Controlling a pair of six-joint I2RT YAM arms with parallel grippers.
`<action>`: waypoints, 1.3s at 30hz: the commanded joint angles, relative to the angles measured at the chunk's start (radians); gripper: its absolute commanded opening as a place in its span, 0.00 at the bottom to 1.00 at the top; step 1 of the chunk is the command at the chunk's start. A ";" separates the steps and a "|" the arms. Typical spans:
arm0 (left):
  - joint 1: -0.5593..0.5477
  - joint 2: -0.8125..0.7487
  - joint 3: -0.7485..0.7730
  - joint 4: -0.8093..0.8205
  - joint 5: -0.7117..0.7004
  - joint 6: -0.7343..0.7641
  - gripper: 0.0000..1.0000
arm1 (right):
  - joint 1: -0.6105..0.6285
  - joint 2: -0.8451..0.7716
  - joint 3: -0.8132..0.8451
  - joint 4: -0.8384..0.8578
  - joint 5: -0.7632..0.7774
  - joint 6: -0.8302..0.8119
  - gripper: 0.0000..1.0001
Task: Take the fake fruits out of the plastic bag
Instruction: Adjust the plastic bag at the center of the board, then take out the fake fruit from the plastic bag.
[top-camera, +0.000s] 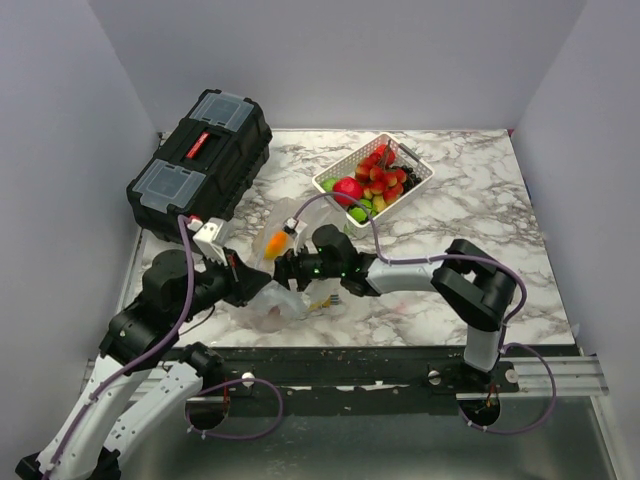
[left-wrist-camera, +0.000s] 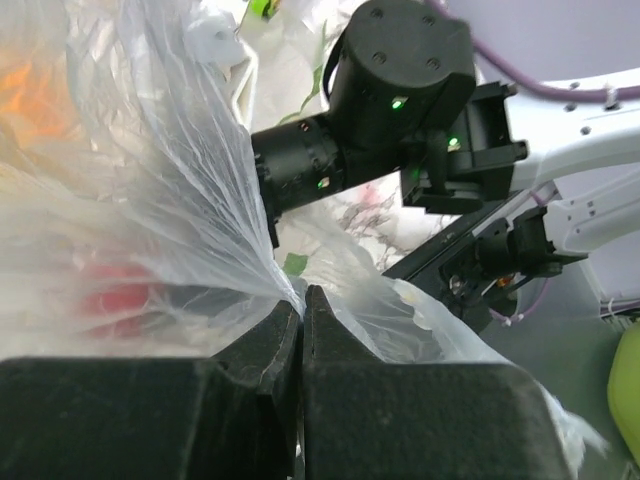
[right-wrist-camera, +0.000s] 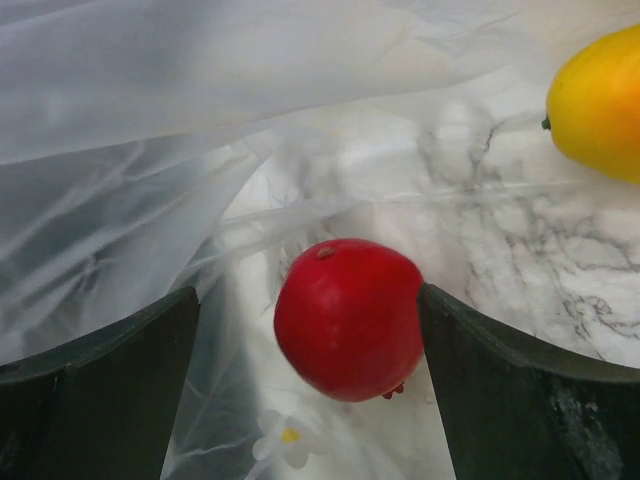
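The clear plastic bag (top-camera: 290, 303) lies crumpled on the marble table between the two arms. My left gripper (left-wrist-camera: 301, 300) is shut on a gathered fold of the plastic bag (left-wrist-camera: 150, 200). A red fruit (left-wrist-camera: 115, 295) shows blurred through the film. My right gripper (right-wrist-camera: 308, 292) stands open at the bag's mouth. A round red fake fruit (right-wrist-camera: 348, 318) lies beyond its fingertips, touching neither finger. An orange-yellow fruit (right-wrist-camera: 598, 100) lies on the marble at the upper right; it is the orange fruit (top-camera: 272, 243) inside the bag in the top view.
A white slotted basket (top-camera: 418, 180) holding several fake fruits stands at the back centre. A black toolbox (top-camera: 200, 155) sits at the back left. The right arm (left-wrist-camera: 390, 110) reaches across close in front of the left wrist. A small white flower (right-wrist-camera: 283, 437) lies under the red fruit.
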 joint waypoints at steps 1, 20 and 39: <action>0.001 -0.041 -0.053 -0.087 -0.040 0.006 0.00 | 0.018 0.022 0.006 -0.018 0.006 -0.075 0.92; 0.003 -0.064 -0.016 -0.275 -0.066 0.020 0.00 | 0.132 0.126 0.087 -0.197 0.315 -0.222 0.87; 0.002 -0.125 -0.106 -0.373 -0.117 -0.031 0.00 | 0.132 -0.033 0.037 -0.071 0.318 -0.185 0.29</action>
